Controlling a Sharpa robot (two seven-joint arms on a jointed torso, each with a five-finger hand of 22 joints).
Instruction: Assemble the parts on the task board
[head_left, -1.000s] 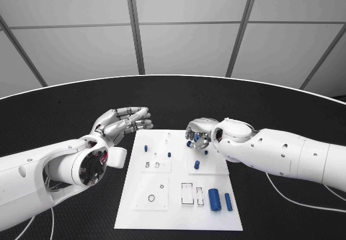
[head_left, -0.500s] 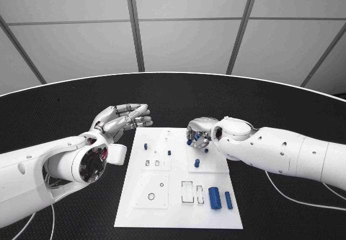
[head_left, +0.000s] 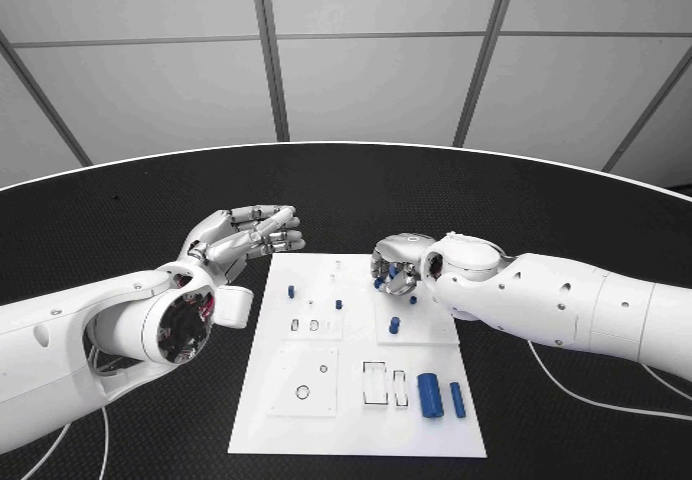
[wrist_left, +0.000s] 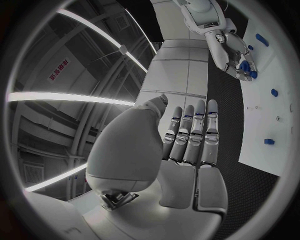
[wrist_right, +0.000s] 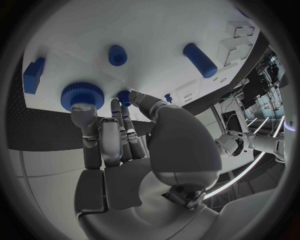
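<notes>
The table is black, with a thin white line round its edge. In the wrist views its top looks like a fine dotted mesh. The board on it is white, with small black outlines drawn on it. The little pieces on the board are blue: a fat blue peg, a thin blue peg beside it, and a blue wheel with tiny ridges round its rim. Both arms are white. The left hand is shiny silver with dark gaps between the finger parts. The right hand is silver too. The wall behind is pale grey with dark grey lines across it.
</notes>
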